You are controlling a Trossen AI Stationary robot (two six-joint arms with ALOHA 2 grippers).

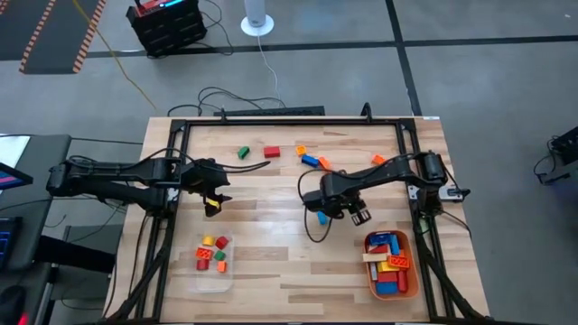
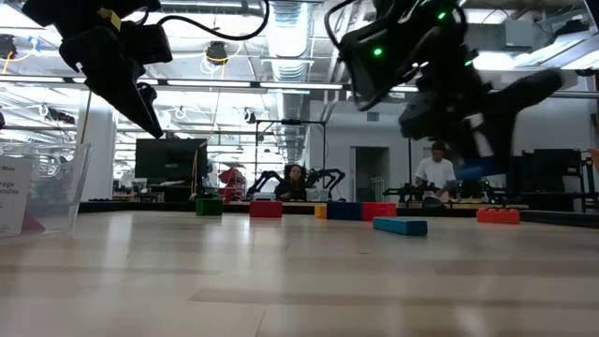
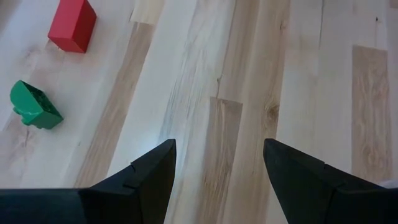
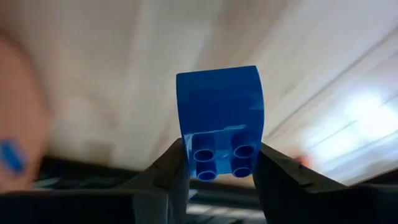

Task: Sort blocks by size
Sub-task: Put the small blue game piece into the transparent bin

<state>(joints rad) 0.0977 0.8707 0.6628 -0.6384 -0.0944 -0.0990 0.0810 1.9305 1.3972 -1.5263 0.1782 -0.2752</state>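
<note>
The right tool (image 4: 219, 163) is clamped on a short blue studded plastic brick (image 4: 221, 121), its studs facing the wrist camera and its smooth rounded end pointing away. It is squat, so any long axis runs out from between the fingers, not across them. In the high view that right tool (image 1: 358, 215) hangs above the middle of the table, towards the right edge.

Here's what the drop turns on: the orange oval tray (image 1: 412, 283) lies in the near right corner, just beyond the right tool and towards the near edge, already loaded with long bars. The clear plastic tray (image 1: 211, 280) with the small cube-like bricks (image 1: 213, 254) is well apart, by the near left corner. Judging by its size, the held brick looks closer to the cube lot, which lies nearer the other arm.

The left tool (image 3: 217, 180) shows its fingers spread with nothing between them over bare wood; in the high view the left tool (image 1: 213, 200) hovers near the left edge with something yellow at its tip.

Loose ones wait by the far edge: a green brick (image 1: 243, 153), a red brick (image 1: 272, 152), a blue and orange cluster (image 1: 316, 162), with a long blue bar (image 2: 401, 226) lying flat nearer the middle of the table.
</note>
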